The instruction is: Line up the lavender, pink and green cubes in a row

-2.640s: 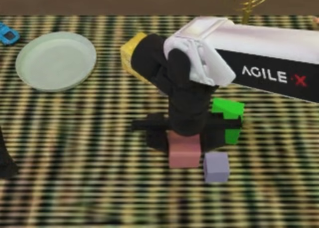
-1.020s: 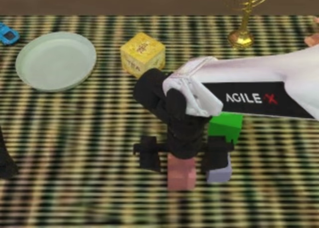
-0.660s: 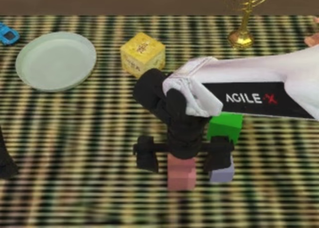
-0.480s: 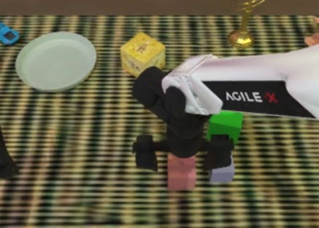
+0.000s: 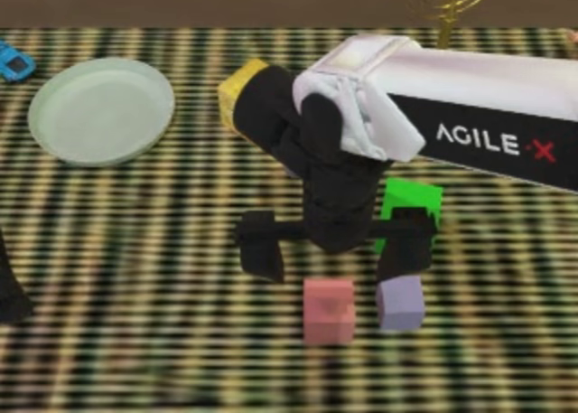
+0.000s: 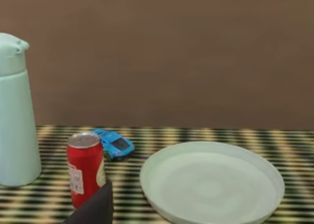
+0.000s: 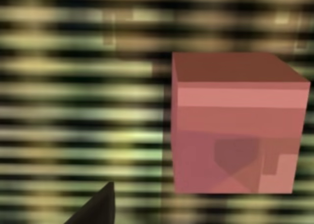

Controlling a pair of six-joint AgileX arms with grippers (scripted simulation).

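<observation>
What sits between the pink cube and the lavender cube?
Nothing: in the top view only a narrow strip of bare striped tablecloth separates the matte salmon-pink cube from the small pale lavender cube.

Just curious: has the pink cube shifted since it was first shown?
Yes. The pink cube slid toward the near table edge, away from the plate, now level with the lavender cube.
</observation>
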